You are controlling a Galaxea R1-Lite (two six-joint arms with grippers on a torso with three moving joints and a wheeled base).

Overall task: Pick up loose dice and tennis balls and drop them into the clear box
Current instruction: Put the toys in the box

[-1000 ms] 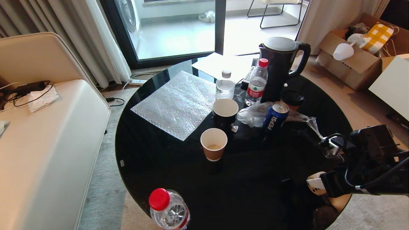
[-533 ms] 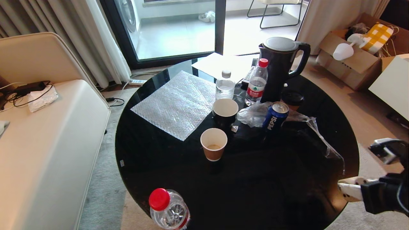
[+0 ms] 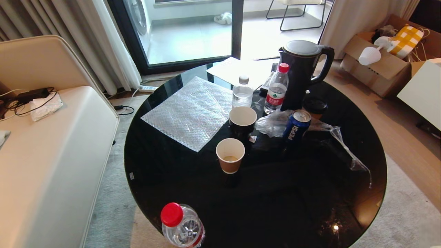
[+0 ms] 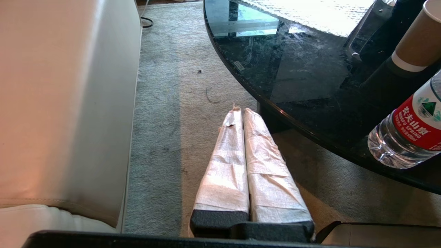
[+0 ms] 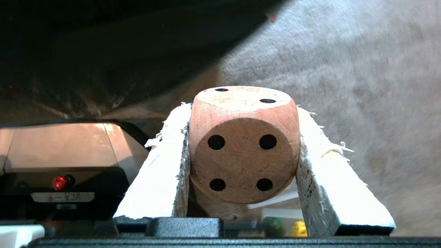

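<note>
In the right wrist view a tan die (image 5: 243, 144) with dark pips sits clamped between the two white padded fingers of my right gripper (image 5: 243, 108), hanging over grey carpet beside the dark table's edge. Below the die a blurred pale rim (image 5: 280, 215) shows with a green shape (image 5: 274, 225) and a yellow shape (image 5: 299, 229) in it; it looks like the clear box. No tennis balls are in view. My left gripper (image 4: 241, 112) is parked high over the carpet, shut and empty. Neither arm appears in the head view.
The round black glass table (image 3: 172, 179) carries a paper cup (image 3: 230, 155), a Pepsi can (image 3: 297, 125), a black kettle (image 3: 303, 72), water bottles (image 3: 181, 225) and bubble wrap (image 3: 193, 110). A cream sofa (image 3: 41, 165) stands to the left.
My right arm, seen over the table's right rim a second ago, has swung off to the right and out of the head view. The table's things have not moved.
</note>
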